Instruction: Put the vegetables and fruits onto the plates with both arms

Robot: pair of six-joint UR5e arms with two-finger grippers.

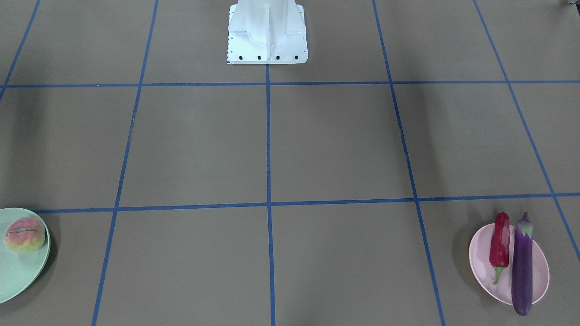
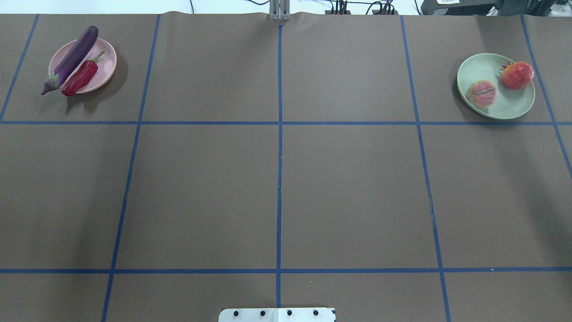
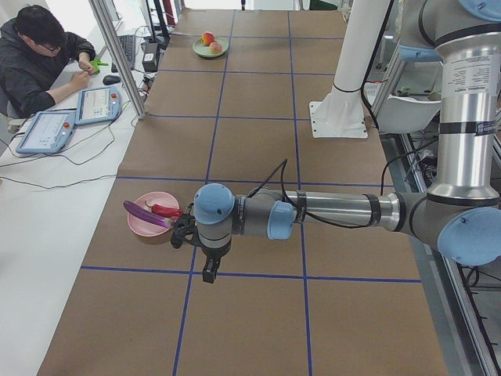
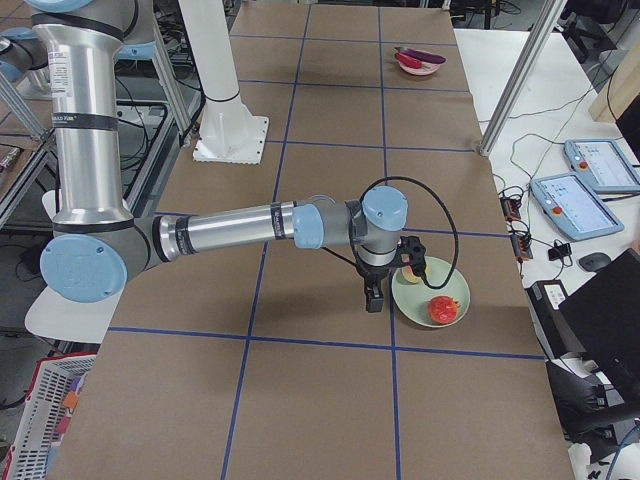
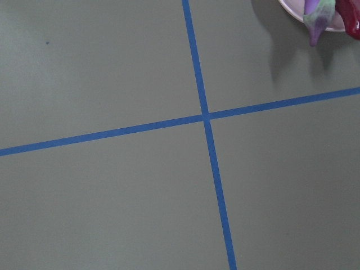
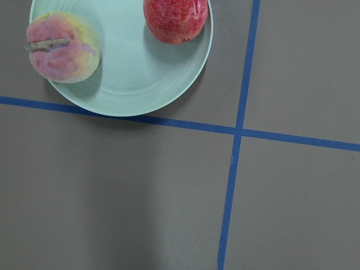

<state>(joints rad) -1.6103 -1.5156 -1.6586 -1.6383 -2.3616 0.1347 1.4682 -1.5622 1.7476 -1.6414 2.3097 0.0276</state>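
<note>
The purple eggplant [image 2: 71,58] and the red chili [image 2: 80,78] lie side by side on the pink plate [image 2: 106,60] at the far left. The peach [image 2: 482,93] and the pomegranate [image 2: 517,75] sit on the mint green plate [image 2: 487,67] at the far right. My left gripper [image 3: 210,270] hangs above the table beside the pink plate, empty; I cannot tell if it is open. My right gripper [image 4: 373,298] hangs just beside the mint plate [image 4: 445,285], empty; I cannot tell if it is open. The right wrist view shows the peach [image 6: 62,48] and pomegranate [image 6: 175,19].
The brown table is marked with a grid of blue tape [image 2: 279,156]. The white pedestal [image 1: 267,36] stands at the robot's side. An operator [image 3: 39,63] sits at a side desk with tablets [image 3: 70,117]. Metal posts [image 3: 117,55] stand along the far edge.
</note>
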